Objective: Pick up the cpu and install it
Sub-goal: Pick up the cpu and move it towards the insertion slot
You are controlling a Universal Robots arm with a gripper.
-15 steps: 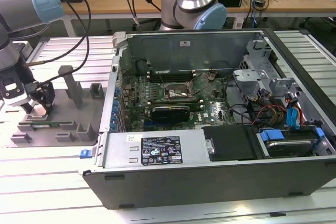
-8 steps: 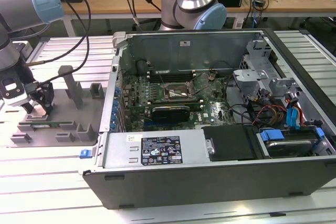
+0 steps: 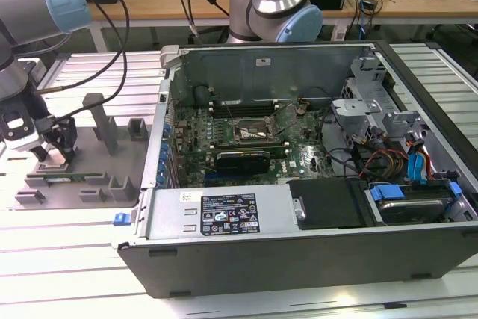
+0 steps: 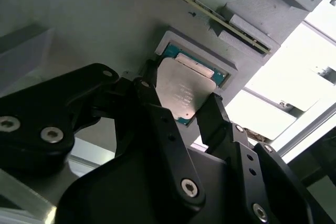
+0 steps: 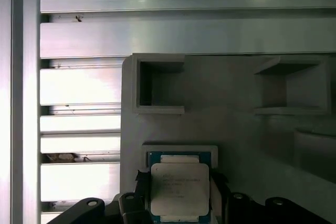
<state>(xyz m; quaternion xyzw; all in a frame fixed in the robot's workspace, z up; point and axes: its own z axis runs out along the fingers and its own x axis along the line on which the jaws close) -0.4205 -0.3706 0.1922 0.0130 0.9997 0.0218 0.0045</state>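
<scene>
Where one cpu (image 4: pixel 185 90) sits, one claw (image 4: pixel 181 104) straddles it.

Silver ribbed aluminium table (image 3: pixel 67 267), long slats running across. Two things sit straight on it: a flat grey plastic fixture plate (image 3: pixel 112 162) with raised posts and pockets toward the exterior view's left, and a large open dark-grey metal computer case (image 3: pixel 299 259) just beside it on the exterior view's right.
</scene>
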